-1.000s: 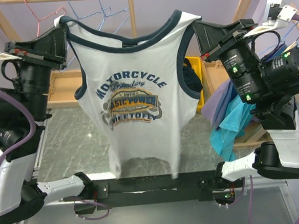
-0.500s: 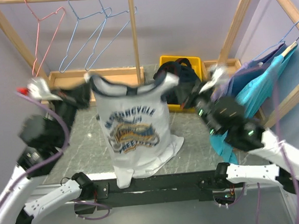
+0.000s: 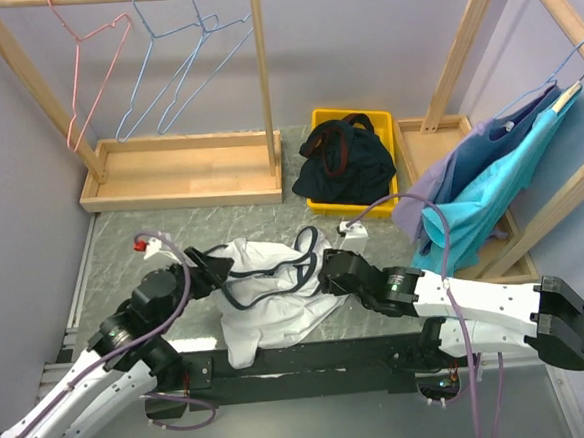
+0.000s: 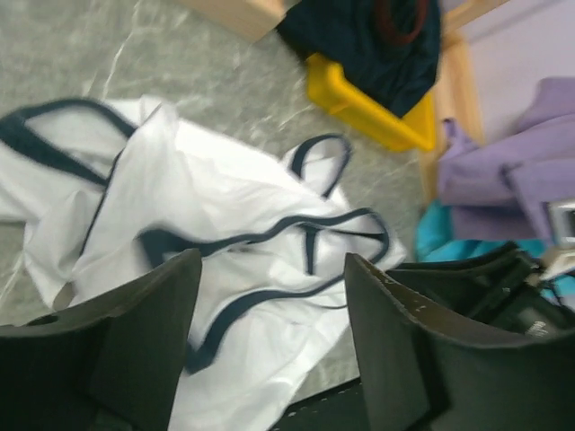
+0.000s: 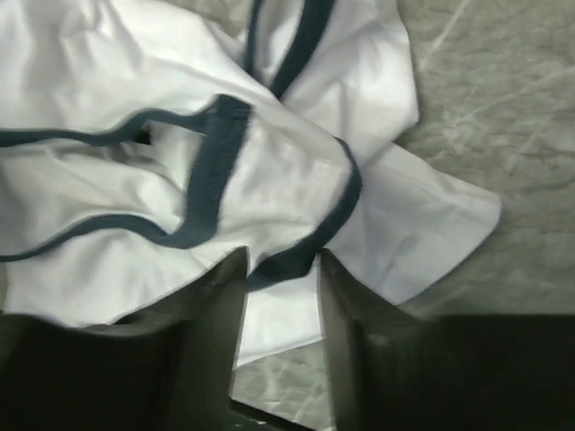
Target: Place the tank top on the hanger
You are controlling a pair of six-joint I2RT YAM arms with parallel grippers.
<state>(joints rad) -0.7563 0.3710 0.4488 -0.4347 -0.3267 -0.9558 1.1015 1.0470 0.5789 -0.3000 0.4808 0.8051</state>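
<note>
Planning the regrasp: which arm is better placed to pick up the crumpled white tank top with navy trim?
Right, probably. The right gripper has a navy-trimmed fold of the white tank top between its open fingers. The left gripper is open too, with cloth beyond its fingers and its jaws spread much wider.

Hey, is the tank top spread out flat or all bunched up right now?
Bunched up. The tank top lies in a crumpled heap on the table, its navy trim looping over itself and the chest print hidden in the folds.
</note>
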